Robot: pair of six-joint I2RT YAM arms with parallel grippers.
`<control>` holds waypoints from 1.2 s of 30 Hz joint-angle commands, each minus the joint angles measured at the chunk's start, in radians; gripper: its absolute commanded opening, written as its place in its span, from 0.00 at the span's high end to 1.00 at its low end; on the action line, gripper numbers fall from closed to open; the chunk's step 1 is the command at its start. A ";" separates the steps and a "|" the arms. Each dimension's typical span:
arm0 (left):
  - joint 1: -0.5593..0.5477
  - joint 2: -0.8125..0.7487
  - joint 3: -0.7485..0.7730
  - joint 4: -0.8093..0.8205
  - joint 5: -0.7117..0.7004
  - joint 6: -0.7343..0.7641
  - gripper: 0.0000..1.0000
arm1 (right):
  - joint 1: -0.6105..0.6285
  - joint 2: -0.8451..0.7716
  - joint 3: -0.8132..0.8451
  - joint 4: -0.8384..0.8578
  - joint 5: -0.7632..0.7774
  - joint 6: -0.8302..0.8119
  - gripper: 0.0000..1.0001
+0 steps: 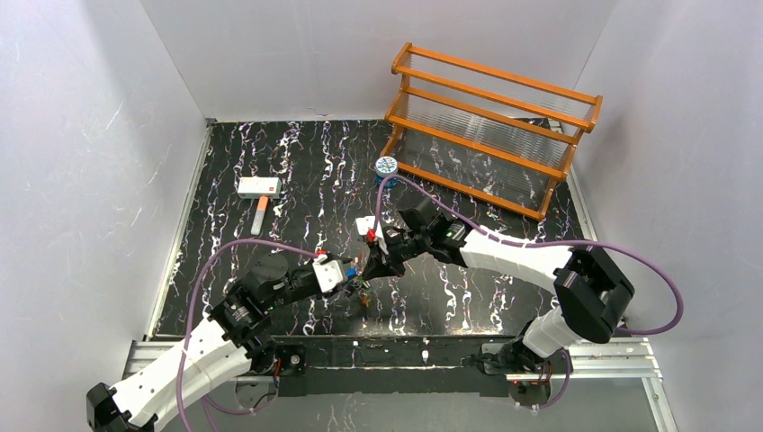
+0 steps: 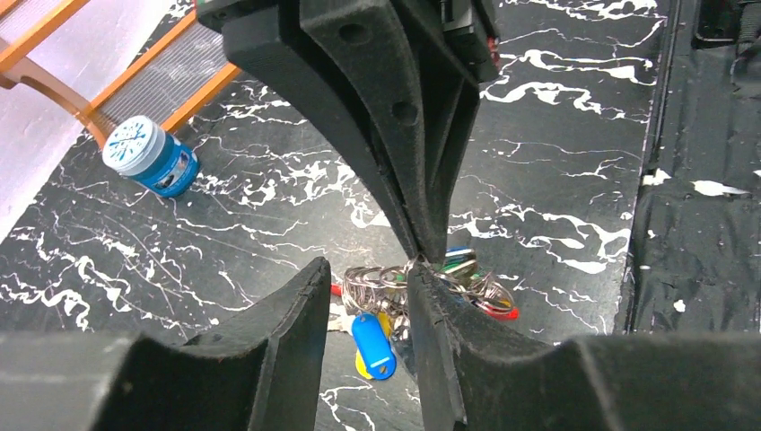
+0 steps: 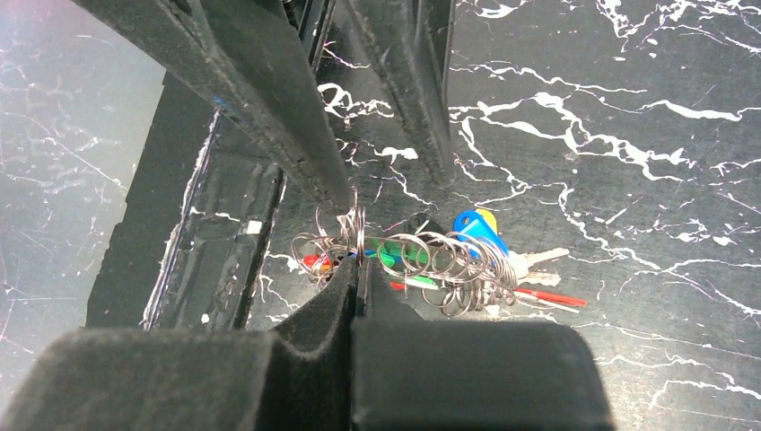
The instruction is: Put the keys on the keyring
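A bundle of keys (image 1: 363, 290) hangs low over the black marbled table, threaded on many small silvery rings (image 3: 449, 260). A blue tag (image 2: 372, 341) shows with yellow behind it, beside red and green heads (image 3: 408, 256) and a plain silver key (image 3: 538, 259). My right gripper (image 3: 359, 265) is shut on the keyring (image 3: 356, 220), a thin silvery ring seen edge-on at the bundle's left end. My left gripper (image 2: 368, 274) is open around the rings and the blue tag. Its right finger (image 2: 440, 332) lies against the right gripper's tip (image 2: 420, 247).
A small blue-and-white tin (image 1: 386, 166) stands before an orange wooden rack (image 1: 490, 126) at the back right. A white block with an orange handle (image 1: 259, 187) lies at the back left. The table's near edge and metal rail (image 1: 396, 351) run just in front of the bundle.
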 commanded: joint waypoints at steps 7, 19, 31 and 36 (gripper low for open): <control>-0.002 0.085 0.038 0.002 0.060 0.029 0.75 | 0.000 -0.004 0.059 0.028 -0.033 -0.007 0.99; -0.002 0.172 0.039 0.008 0.077 0.055 0.79 | -0.001 -0.009 0.061 0.028 -0.035 -0.008 0.99; -0.002 0.189 0.049 -0.096 0.014 0.082 1.00 | 0.000 -0.017 0.058 0.032 0.015 -0.005 0.96; -0.002 0.134 -0.004 0.039 -0.003 -0.035 1.00 | -0.030 -0.055 0.004 0.116 0.031 0.052 0.65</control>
